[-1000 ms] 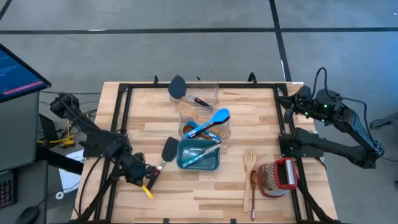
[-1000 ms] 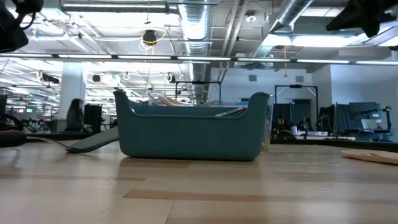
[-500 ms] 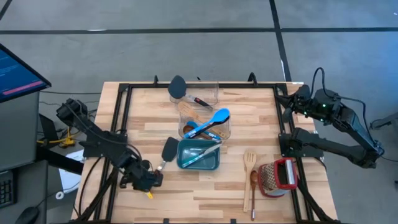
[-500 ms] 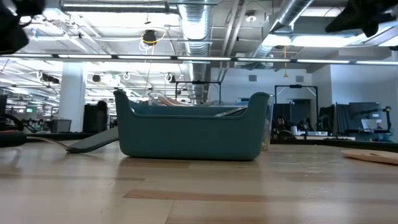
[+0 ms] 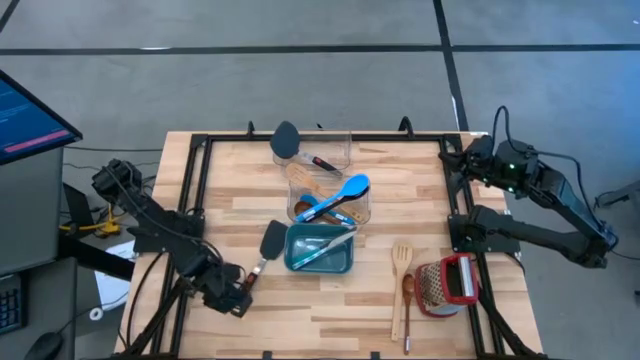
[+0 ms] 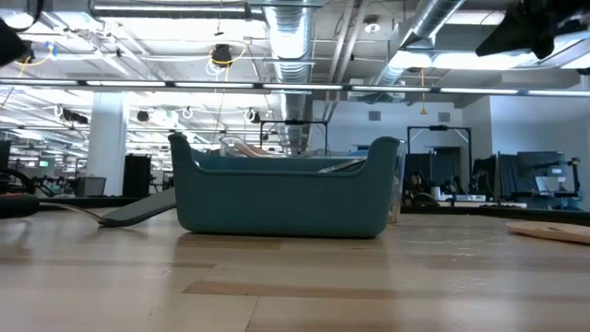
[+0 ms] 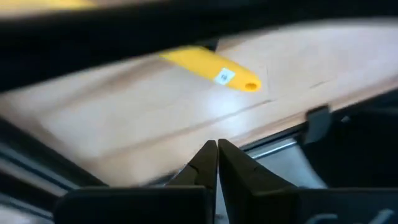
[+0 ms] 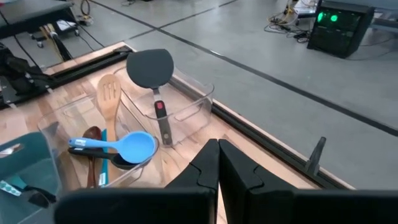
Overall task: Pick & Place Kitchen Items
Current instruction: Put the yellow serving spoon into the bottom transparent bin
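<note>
At the lower left of the high view, the left claw (image 5: 232, 300) is clenched empty over the yellow spoon (image 7: 211, 70) on the worktop (image 5: 420, 195), likely lining up. The right claw (image 8: 217, 155), upper right, waits clenched.

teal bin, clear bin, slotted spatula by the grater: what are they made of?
Teal bin: looks like matte opaque plastic, with smooth rounded walls. Clear bin: transparent glossy plastic, probably; the table shows through it. Slotted spatula: pale unfinished-looking wood, a tone close to the tabletop's.
</note>
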You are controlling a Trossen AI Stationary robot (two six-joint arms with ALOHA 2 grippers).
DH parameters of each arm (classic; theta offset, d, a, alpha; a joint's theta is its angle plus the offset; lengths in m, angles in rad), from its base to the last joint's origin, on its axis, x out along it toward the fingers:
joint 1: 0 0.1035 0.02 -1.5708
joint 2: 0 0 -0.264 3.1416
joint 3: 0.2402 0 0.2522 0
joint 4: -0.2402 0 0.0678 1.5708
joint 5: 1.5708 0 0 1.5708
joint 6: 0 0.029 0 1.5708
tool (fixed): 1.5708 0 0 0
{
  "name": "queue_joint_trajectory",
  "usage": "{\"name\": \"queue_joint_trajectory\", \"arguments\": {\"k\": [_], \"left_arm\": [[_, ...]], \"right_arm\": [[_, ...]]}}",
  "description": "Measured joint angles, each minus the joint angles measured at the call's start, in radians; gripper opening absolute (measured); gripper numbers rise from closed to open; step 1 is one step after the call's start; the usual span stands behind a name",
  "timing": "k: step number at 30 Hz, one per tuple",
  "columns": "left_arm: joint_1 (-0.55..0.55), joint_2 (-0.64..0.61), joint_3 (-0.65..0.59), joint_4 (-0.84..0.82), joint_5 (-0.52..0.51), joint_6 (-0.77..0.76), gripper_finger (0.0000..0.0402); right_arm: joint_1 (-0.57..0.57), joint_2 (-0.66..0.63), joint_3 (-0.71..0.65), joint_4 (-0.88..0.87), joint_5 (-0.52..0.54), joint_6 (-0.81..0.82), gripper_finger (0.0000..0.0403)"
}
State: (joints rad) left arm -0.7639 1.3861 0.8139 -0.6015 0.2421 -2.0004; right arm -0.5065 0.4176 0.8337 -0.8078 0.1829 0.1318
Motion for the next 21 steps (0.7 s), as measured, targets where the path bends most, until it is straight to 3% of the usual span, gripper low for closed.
{"name": "queue_joint_trajectory", "arguments": {"k": [8, 15, 21], "left_arm": [[0.051, 0.0, 0.0, -0.085, 0.001, 0.613, 0.0001], [0.087, 0.0, 0.0, -0.319, 0.016, 1.142, 0.0001], [0.085, 0.0, 0.0, -0.4, -0.06, 1.418, 0.0001]], "right_arm": [[0.0, 0.055, 0.0, 0.0, 0.002, 0.0, 0.0], [0.0, 0.066, 0.0, 0.0, 0.002, 0.0, 0.0], [0.0, 0.059, 0.0, -0.001, 0.002, 0.0, 0.0]]}}
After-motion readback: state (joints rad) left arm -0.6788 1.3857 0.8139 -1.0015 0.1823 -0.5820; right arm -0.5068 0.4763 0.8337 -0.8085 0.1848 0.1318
